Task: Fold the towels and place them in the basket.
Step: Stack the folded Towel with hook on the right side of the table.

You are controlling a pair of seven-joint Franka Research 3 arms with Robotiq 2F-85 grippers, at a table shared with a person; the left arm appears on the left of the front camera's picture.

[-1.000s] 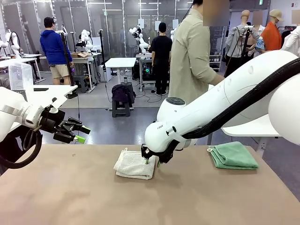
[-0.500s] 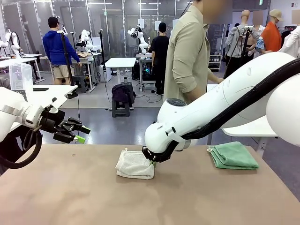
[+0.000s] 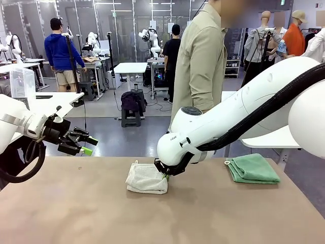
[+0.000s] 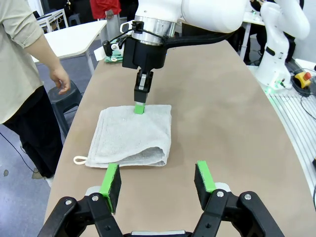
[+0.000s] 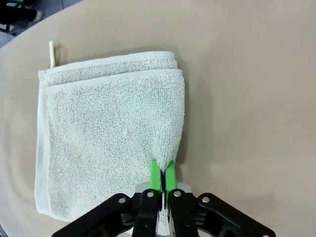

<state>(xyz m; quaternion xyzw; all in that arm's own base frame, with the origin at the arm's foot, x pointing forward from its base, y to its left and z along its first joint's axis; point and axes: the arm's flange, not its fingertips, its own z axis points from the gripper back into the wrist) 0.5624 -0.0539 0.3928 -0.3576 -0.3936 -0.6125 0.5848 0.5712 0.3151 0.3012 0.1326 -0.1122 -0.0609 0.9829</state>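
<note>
A folded cream-white towel (image 3: pixel 146 179) (image 4: pixel 131 133) (image 5: pixel 108 138) lies on the brown table, left of centre. My right gripper (image 3: pixel 165 175) (image 4: pixel 140 106) (image 5: pixel 162 173) is down at the towel's right edge, its green pads shut on a pinch of the terry cloth. A sea-green towel (image 3: pixel 252 169) lies folded at the table's far right. My left gripper (image 3: pixel 89 145) (image 4: pixel 158 180) hangs open in the air over the table's left side, pointing towards the white towel, nothing between its fingers. The basket is out of view.
A person in a beige shirt (image 3: pixel 203 56) stands at the far side of the table, one hand (image 4: pixel 61 84) hanging by the edge. A white side table (image 3: pixel 269 140) stands behind the green towel. Bare tabletop (image 3: pixel 162 218) lies in front of both towels.
My right gripper has closed on the white towel's right edge, drawing the edge in slightly. The person has stepped a little to the left. The left arm is still.
</note>
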